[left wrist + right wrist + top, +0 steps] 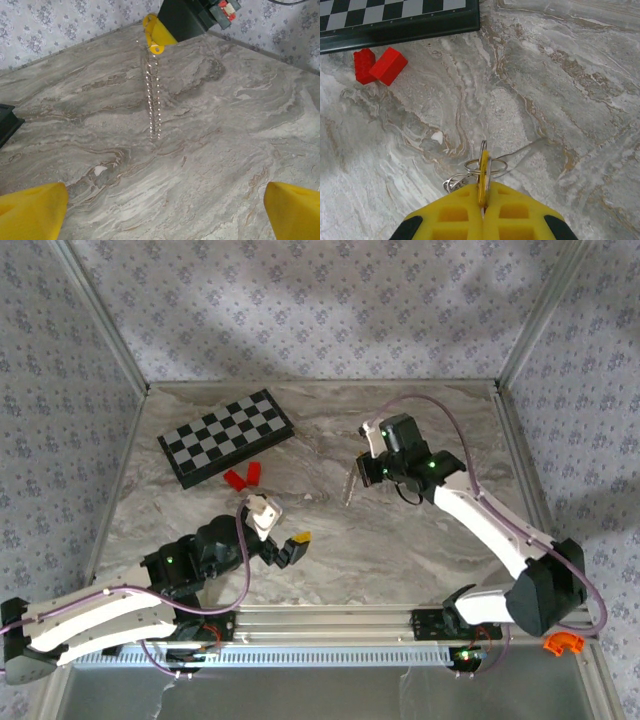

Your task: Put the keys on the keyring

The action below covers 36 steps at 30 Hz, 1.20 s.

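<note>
R gripper (pixel 482 200) is pinched tight on the key (pixel 483 172). The key is a tiny, thin yellow-orange bit, standing on edge btw the yellow pads. The keyring (pixel 154 95) is a thin silvery bead chain, 2 rows side by side. It hangs from the key under that gripper. Its long way goes up and down: top at the gripper, bottom by the table (pixel 225 150). Can't tell if it touches.

From above it's a short line, tipped a bit to the L. It's right of the table's middle, well apart from the chessboard (pixel 225 437) and the 2 red blocks (pixel 243 476) just beside the board. L gripper (pixel 287 545) is spread wide w/ nothing in it, near the front, facing the chain.
</note>
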Each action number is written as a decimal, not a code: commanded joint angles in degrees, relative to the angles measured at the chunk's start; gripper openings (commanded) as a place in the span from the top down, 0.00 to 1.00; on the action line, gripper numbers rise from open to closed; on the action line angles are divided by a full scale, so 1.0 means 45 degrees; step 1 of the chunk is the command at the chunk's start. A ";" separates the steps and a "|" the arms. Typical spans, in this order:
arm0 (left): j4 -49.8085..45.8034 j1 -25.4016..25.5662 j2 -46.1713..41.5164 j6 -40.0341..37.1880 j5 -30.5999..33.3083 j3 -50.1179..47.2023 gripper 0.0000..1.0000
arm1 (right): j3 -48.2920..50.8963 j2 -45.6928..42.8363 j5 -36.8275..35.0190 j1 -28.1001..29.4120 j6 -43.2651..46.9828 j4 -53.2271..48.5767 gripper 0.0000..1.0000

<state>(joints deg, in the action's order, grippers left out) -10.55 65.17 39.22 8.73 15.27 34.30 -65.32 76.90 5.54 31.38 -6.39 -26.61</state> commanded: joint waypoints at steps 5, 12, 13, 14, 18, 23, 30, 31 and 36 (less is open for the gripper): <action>0.0193 -0.0341 0.0194 0.0345 -0.0075 -0.0306 0.00 | -0.1203 0.1232 0.0660 -0.0388 0.0425 0.1245 1.00; 0.0351 -0.0473 0.0311 0.0247 -0.0150 -0.0519 0.00 | -0.1179 0.1952 0.0913 -0.0599 0.0387 0.1606 1.00; 0.0388 -0.0511 0.0326 0.0248 -0.0168 -0.0529 0.00 | -0.1097 0.1992 0.0954 -0.0629 0.0367 0.1654 1.00; 0.0409 -0.0543 0.0342 0.0247 -0.0187 -0.0538 0.00 | -0.0992 0.1988 0.0956 -0.0644 0.0347 0.1701 1.00; 0.0546 -0.0629 0.0393 0.0208 -0.0258 -0.0611 0.00 | -0.0179 0.1777 0.1014 -0.0712 0.0183 0.1906 1.00; 0.0773 -0.0731 0.0555 0.0208 -0.0444 -0.0687 0.00 | 0.0716 0.1172 0.1300 -0.0646 -0.0206 0.2164 1.00; 0.1116 -0.0809 0.0926 0.0306 -0.0616 -0.0767 0.00 | 0.1675 0.0290 0.1715 -0.0431 -0.0520 0.1770 1.00; 0.1179 -0.0810 0.0951 0.0323 -0.0635 -0.0777 0.00 | 0.1837 0.0177 0.1758 -0.0381 -0.0579 0.1701 1.00; 0.1309 -0.0824 0.0951 0.0364 -0.0697 -0.0885 0.00 | 0.2494 -0.0287 0.1899 -0.0196 -0.0873 0.1598 1.00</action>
<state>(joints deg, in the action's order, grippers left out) -6.57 61.82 43.53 9.74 12.86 30.63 -55.42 77.14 12.75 30.04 -8.64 -18.24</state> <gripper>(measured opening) 0.996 0.050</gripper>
